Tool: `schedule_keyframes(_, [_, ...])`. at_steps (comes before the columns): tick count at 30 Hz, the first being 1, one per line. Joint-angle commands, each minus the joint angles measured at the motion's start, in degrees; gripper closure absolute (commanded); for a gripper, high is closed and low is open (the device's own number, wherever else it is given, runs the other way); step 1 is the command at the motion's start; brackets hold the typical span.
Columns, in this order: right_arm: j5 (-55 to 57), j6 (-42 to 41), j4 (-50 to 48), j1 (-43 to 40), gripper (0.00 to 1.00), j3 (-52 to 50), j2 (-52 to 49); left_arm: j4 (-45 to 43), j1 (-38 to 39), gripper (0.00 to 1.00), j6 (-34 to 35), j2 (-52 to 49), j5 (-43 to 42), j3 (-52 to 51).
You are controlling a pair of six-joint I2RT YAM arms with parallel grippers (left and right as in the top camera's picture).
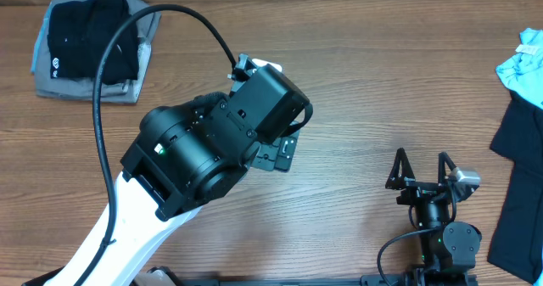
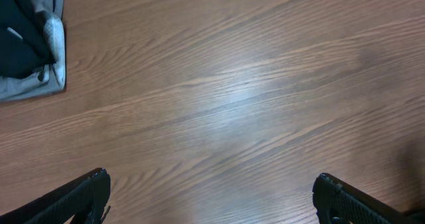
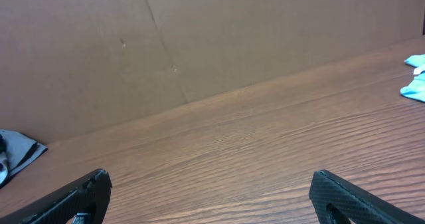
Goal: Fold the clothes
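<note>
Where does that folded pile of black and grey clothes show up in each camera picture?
Overhead: the folded pile lies in the top left corner.
Left wrist: the pile is at top left, cut off by the frame.
Right wrist: only a grey corner at the far left edge, probably the same pile.
Shared landmark: the wooden table.

So the table [image 1: 356, 82] has a folded stack [image 1: 89, 44] in its far left corner. The left arm [image 1: 204, 150] reaches in from the near left and hangs over the middle, right of the stack and well apart from it. The right gripper [image 1: 422, 163] sits by the near edge, right of centre. Along the right edge there's a crumpled garment [image 1: 522, 65] at the far end, with a flat garment [image 1: 519, 193] just beside it on the near side.
</note>
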State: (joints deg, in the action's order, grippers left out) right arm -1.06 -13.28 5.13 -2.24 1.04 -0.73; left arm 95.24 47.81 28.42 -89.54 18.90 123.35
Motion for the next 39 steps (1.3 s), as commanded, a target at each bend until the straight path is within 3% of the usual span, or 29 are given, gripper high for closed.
schedule_keyframes(1, [0.4, -0.1, -0.3, -0.1, 0.00, -0.6, 0.5, -3.3, 0.1, 0.00, 0.9, 1.1, 0.3, -0.9])
schedule_keyframes(6, [0.4, -0.1, -0.3, -0.1, 0.00, -0.6, 0.5, -14.1, -2.4, 0.00, -4.7, 7.9, -3.9, -12.1])
schedule_keyframes(9, [0.4, -0.1, -0.3, -0.1, 0.00, -0.6, 0.5, -22.6, -6.5, 0.00, -11.9, 14.5, -10.4, -24.4])
schedule_keyframes(12, [0.4, -0.1, -0.3, -0.1, 0.00, -0.6, 0.5, -31.9, -11.9, 0.00, -14.0, 22.3, -16.3, -38.2])
schedule_keyframes(16, [0.4, -0.1, -0.3, -0.1, 0.00, -0.6, 0.5, -47.0, -22.1, 0.00, -18.3, 37.5, -24.6, -61.9])
schedule_keyframes(22, [0.4, -0.1, -0.3, -0.1, 0.00, -0.6, 0.5, -66.0, -33.0, 0.00, -22.4, 61.2, -26.4, -87.2])
schedule_keyframes(28, [0.4, -0.1, -0.3, -0.1, 0.00, -0.6, 0.5, -76.1, -41.8, 0.00, -25.5, 77.2, -24.7, -101.3])
schedule_keyframes(37, [0.4, -0.1, -0.3, -0.1, 0.00, -0.6, 0.5, -92.8, -48.4, 0.00, -25.7, 82.1, -23.4, -114.7])
schedule_keyframes(39, [0.4, -0.1, -0.3, -0.1, 0.00, -0.6, 0.5, -92.8, -50.5, 0.00, -25.6, 84.7, -23.5, -116.8])
